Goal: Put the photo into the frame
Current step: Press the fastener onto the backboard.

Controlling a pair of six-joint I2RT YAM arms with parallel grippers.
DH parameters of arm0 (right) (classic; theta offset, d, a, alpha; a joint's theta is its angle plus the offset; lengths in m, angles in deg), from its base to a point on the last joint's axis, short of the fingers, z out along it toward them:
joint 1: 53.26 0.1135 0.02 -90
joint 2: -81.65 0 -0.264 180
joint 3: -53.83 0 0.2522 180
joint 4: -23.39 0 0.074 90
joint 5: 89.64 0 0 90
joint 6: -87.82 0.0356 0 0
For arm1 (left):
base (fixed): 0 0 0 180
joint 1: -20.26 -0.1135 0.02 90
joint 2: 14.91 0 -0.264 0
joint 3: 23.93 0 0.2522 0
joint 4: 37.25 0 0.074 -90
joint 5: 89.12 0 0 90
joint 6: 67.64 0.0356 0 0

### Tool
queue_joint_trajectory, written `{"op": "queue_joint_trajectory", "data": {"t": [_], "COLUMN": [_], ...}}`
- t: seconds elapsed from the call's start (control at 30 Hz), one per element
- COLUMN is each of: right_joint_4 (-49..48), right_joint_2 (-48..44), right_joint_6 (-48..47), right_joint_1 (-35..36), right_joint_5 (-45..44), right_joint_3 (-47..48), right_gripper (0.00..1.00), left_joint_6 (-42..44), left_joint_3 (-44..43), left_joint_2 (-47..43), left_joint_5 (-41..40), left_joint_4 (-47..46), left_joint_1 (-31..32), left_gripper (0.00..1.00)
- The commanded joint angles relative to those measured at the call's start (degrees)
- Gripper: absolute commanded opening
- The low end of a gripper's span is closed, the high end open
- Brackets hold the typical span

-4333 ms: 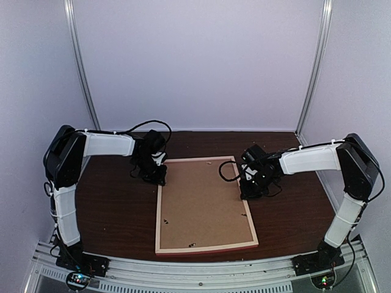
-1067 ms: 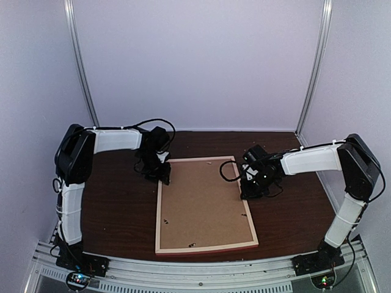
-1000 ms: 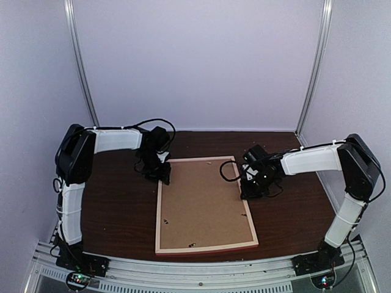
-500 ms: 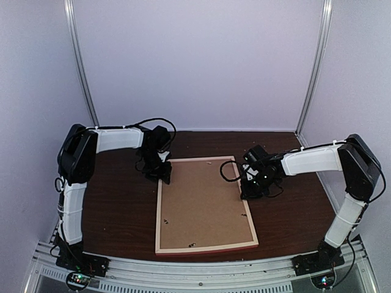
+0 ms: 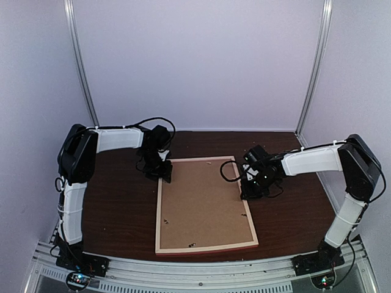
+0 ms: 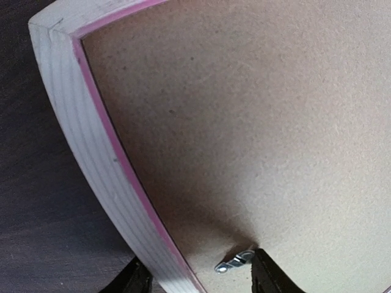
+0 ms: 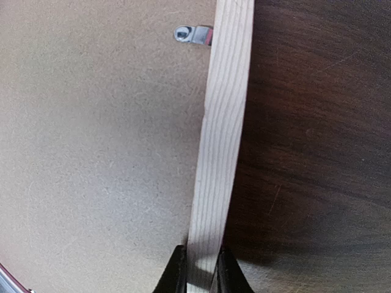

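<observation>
The frame (image 5: pixel 160 207) is lying back-up on the dark table (image 5: pixel 116 207). Its pale wood rails and thin pink inner edge are surrounding a brown backing board (image 5: pixel 204 204) that is filling the opening. Whether the photo is sitting beneath that board cannot be told. A small metal clip (image 6: pixel 235 262) is resting on the board just inside the left rail, near the far-left corner. A second metal clip (image 7: pixel 192 33) is showing against the right rail. The left gripper (image 6: pixel 200 282) is hovering near that far-left corner with its 2 fingers spread, 1 on each side of the left rail. The right gripper (image 7: pixel 197 271) is pinching the right rail, its jaws pressing on both sides of the wood.
</observation>
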Motion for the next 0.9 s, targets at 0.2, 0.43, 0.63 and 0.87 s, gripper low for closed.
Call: {"op": "queue_joint_trajectory", "data": {"t": [0.2,0.43,0.63,0.87], "right_joint_4": [2.74,2.76,2.46,2.21], "right_joint_2": [2.23,2.25,2.57,2.61], "right_joint_6": [-2.51,-2.57,-2.54,-2.32], "right_joint_1": [-0.18,-0.24,-0.20,-0.16], "right_joint_5": [-0.01,-0.04,0.14,0.26], "right_joint_3": [-2.91,-3.00,-2.87,-3.13], "right_gripper": [0.04,0.04,0.04,0.04], "left_joint_6": [-2.38,-2.94,-3.42,-4.26], "left_joint_3": [1.40,1.87,4.03,6.91], "left_joint_2": [5.10,5.04,4.12,2.59], "left_joint_5": [-8.83,-8.50,-6.68,-3.49], "left_joint_4": [-5.86,-6.56,-6.71,-8.46], "left_joint_1": [-0.74,-0.74,-0.74,-0.68], "left_gripper": [0.49,0.38,0.29,0.22]}}
